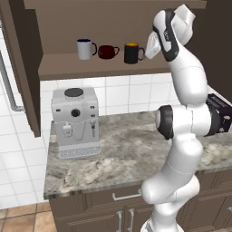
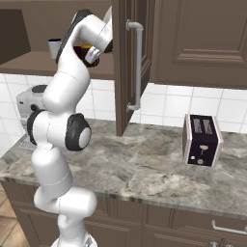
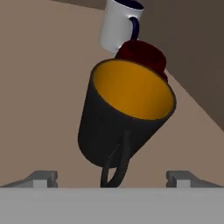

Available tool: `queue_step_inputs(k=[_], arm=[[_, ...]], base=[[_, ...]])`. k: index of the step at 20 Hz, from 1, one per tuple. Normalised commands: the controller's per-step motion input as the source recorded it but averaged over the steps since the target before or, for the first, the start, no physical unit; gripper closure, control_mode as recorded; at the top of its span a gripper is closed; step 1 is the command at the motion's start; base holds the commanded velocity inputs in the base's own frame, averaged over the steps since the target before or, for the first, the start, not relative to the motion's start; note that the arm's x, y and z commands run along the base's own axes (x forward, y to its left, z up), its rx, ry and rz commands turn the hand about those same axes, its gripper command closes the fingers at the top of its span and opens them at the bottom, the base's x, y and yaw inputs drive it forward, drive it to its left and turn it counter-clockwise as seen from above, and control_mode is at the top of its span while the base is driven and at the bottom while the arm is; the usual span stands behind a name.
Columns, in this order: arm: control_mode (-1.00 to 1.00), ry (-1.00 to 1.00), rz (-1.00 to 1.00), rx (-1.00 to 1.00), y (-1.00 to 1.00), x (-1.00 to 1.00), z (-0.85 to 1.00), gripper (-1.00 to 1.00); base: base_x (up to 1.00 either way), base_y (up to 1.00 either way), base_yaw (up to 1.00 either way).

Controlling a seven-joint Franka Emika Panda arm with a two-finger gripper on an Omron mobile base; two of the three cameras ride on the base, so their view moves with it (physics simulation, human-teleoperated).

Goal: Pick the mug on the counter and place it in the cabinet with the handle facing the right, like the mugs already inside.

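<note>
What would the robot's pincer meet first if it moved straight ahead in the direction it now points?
Most likely the loop handle of the black cylindrical mug with the orange-yellow interior, which faces the open pincer on the brown wooden cabinet shelf. Depth is hard to judge.

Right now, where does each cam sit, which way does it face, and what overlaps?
Left base view: behind the arm's left, facing the cabinet shelf and coffee machine; arm rises lower right.
Right base view: behind its right, facing the counter, toaster and open door; arm lower left.
Hand view: on the hand, facing the black mug; open claw tips at bottom.
Both base views share the shelf, white mug and counter.
</note>
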Motion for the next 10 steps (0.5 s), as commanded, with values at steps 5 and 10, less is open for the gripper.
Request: queue_step_inputs(k=[5,10], arm=[[-1.0,-0.1,0.0,-0.12,0.0,-0.18,-0.29,-1.0],[-1.0,-0.11,0.0,-0.08,0.0,-0.37,-0.24,-1.0]], base=[[0.0,0.0,0.0],[0.0,0.0,0.0]])
